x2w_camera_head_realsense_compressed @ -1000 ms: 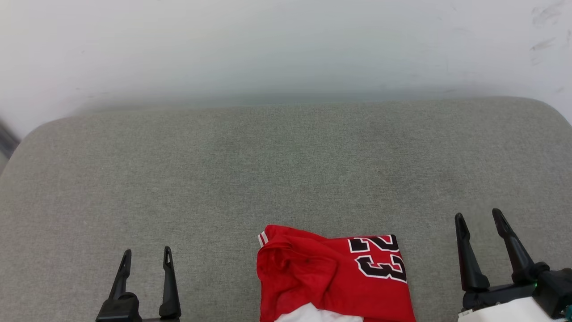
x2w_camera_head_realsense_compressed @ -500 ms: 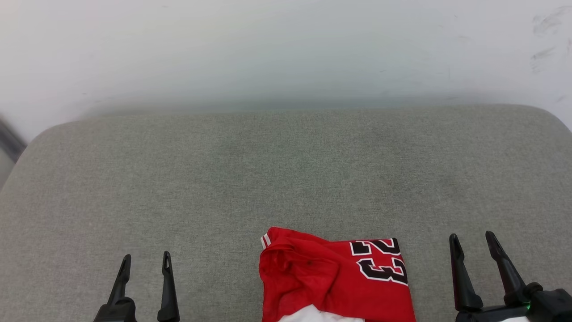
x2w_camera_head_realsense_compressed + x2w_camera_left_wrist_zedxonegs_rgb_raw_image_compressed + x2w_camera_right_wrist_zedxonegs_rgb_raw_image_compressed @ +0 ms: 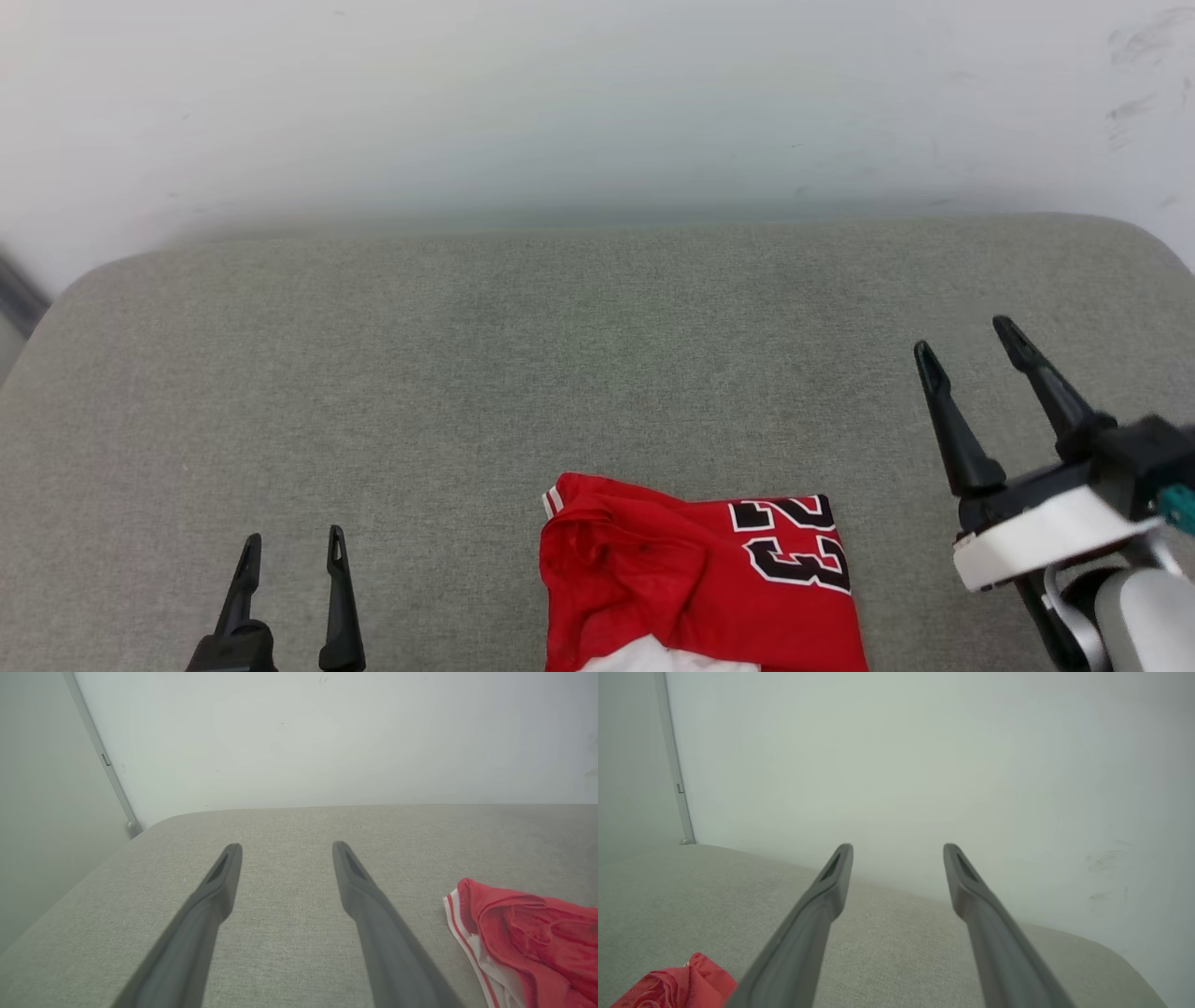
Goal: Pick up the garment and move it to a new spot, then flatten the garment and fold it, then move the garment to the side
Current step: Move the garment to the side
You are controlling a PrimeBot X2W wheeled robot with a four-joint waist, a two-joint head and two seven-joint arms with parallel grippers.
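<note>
The garment (image 3: 695,588) is a red shirt with black-and-white numerals and a bit of white at its near edge, lying bunched on the grey cushion (image 3: 560,373) near the front middle. Its striped edge shows in the left wrist view, garment (image 3: 518,933), and a red corner in the right wrist view, garment (image 3: 677,989). My left gripper (image 3: 291,546) stands open at the lower left, well left of the garment and empty. My right gripper (image 3: 966,338) is open and empty, raised to the right of the garment, fingers pointing away from me.
The cushion's rounded far edge meets a pale wall (image 3: 597,103). A grey vertical strip (image 3: 100,756) runs down the wall past the cushion's left corner. Bare cushion stretches between the garment and the wall.
My right gripper has lifted and swung forward, showing more of its white wrist. The left gripper has barely moved. The garment lies as before.
</note>
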